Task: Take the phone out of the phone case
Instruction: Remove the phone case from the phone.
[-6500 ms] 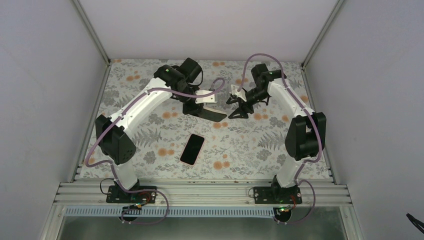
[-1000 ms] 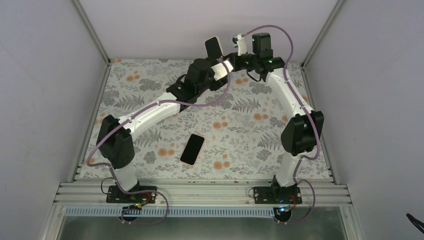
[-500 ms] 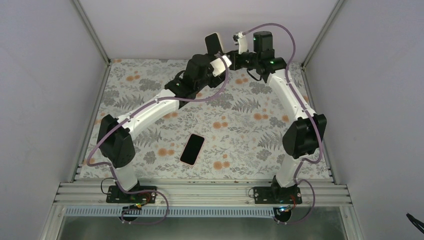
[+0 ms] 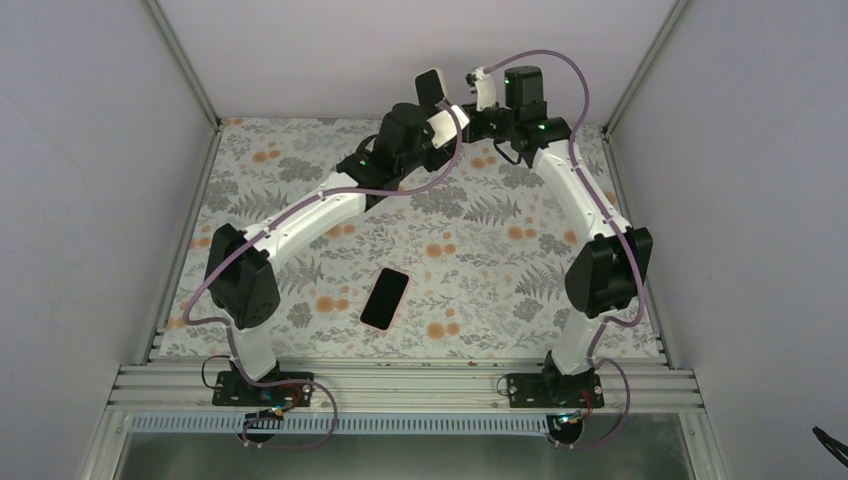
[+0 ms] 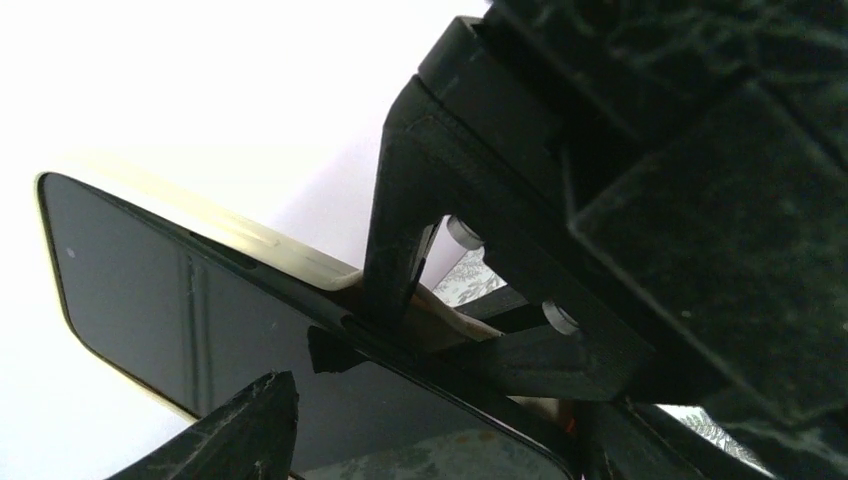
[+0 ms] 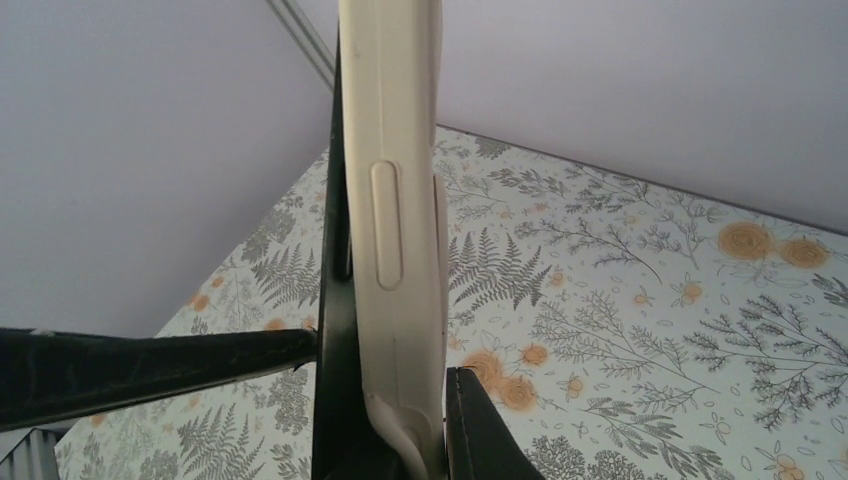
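Aloft, arms arched: right end effector tight on phone case, left end effector agape beside it

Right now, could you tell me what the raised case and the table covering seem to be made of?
The case looks like soft cream silicone or rubber, matte: its side button is moulded in and its lower lip curls outward. The table covering looks like a matte printed sheet, cloth or vinyl, unclear which: a flat fern-and-flower pattern without glare.

Left arm and right arm raised together; left jaws spread, right jaws clamped.
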`<act>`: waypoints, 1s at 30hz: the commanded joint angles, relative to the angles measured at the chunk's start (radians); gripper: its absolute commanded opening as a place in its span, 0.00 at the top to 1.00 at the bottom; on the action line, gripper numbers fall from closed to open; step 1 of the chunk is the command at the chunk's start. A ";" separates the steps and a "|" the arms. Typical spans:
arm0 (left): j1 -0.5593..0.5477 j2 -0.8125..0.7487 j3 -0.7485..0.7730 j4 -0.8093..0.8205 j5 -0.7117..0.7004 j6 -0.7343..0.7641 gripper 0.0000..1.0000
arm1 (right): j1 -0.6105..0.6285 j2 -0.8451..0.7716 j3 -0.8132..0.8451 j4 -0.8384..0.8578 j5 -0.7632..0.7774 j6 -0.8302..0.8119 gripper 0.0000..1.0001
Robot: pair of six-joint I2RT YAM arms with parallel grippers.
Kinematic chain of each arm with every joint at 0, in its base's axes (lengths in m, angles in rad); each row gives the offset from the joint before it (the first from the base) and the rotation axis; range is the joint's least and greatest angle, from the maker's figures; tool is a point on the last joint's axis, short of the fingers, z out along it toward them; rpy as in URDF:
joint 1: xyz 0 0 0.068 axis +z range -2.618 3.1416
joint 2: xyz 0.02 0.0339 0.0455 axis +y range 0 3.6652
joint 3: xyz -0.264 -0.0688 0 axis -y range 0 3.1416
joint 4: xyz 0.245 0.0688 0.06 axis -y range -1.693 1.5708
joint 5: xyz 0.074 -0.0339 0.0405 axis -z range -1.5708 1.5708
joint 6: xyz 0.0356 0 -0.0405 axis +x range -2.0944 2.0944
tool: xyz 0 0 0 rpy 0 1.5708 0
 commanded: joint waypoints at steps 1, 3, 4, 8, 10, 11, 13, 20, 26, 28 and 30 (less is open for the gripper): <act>0.017 0.014 -0.004 0.035 -0.117 -0.003 0.34 | 0.017 -0.093 -0.004 0.043 -0.035 -0.002 0.97; 0.017 -0.012 -0.046 0.088 -0.202 0.009 0.41 | 0.017 -0.104 -0.017 0.050 -0.027 0.002 0.97; 0.016 -0.022 -0.066 0.122 -0.259 0.019 0.45 | 0.017 -0.111 -0.025 0.054 -0.022 0.006 0.97; 0.017 -0.041 -0.162 0.360 -0.521 0.148 0.46 | 0.015 -0.132 -0.053 0.073 0.001 0.048 0.97; 0.017 -0.046 -0.229 0.535 -0.608 0.255 0.46 | 0.015 -0.128 -0.043 0.064 -0.011 0.072 0.97; 0.017 -0.047 -0.262 0.622 -0.630 0.306 0.47 | 0.016 -0.120 -0.038 0.058 -0.032 0.082 0.97; 0.017 -0.044 -0.308 0.780 -0.661 0.383 0.49 | 0.017 -0.103 -0.022 0.042 -0.087 0.100 0.97; 0.017 0.028 -0.277 0.971 -0.750 0.453 0.73 | 0.020 -0.113 -0.069 0.064 -0.188 0.140 0.97; 0.015 0.082 -0.189 0.968 -0.755 0.418 0.89 | 0.032 -0.125 -0.109 0.077 -0.241 0.143 0.97; 0.011 0.096 -0.168 0.986 -0.752 0.423 0.97 | 0.033 -0.126 -0.124 0.081 -0.247 0.141 0.97; 0.004 0.106 -0.151 0.990 -0.743 0.422 0.98 | 0.032 -0.125 -0.135 0.086 -0.252 0.139 0.97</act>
